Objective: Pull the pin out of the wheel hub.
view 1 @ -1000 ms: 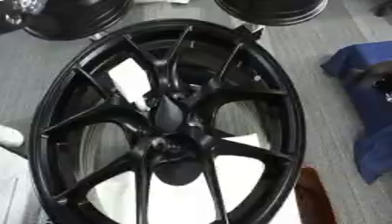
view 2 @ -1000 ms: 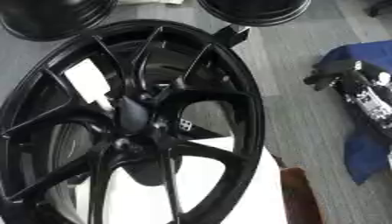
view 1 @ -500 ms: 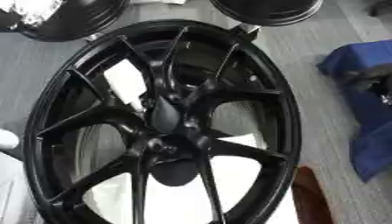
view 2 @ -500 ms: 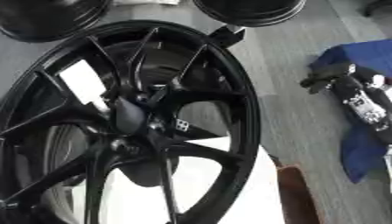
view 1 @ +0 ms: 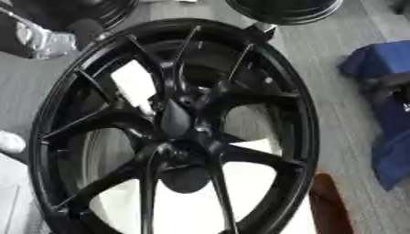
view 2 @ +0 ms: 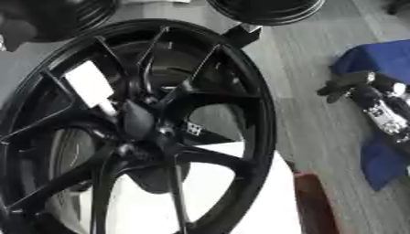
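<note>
A big black spoked wheel (view 1: 288, 114) stands tilted and fills most of both views. Its hub (view 1: 178, 123) is dark, where the spokes meet. A white oblong piece (view 2: 89, 85) sticks out between the spokes just up and left of the hub, its narrow end toward the hub; I cannot tell whether this is the pin. My right hand (view 2: 358, 87), black with silver parts, lies far right of the wheel over a blue cloth (view 2: 383, 57), well away from the hub. No hand touches the wheel. My left hand shows at the upper left.
Two more black rims (view 1: 284, 10) (view 1: 60, 11) lie at the far edge on the grey floor (view 1: 336, 41). Something white (view 1: 180, 205) lies under the wheel, with a brown piece (view 1: 328, 205) at the lower right.
The whole picture has shifted slightly, so the camera moved. The wheel, the white piece and my right hand keep their places relative to one another.
</note>
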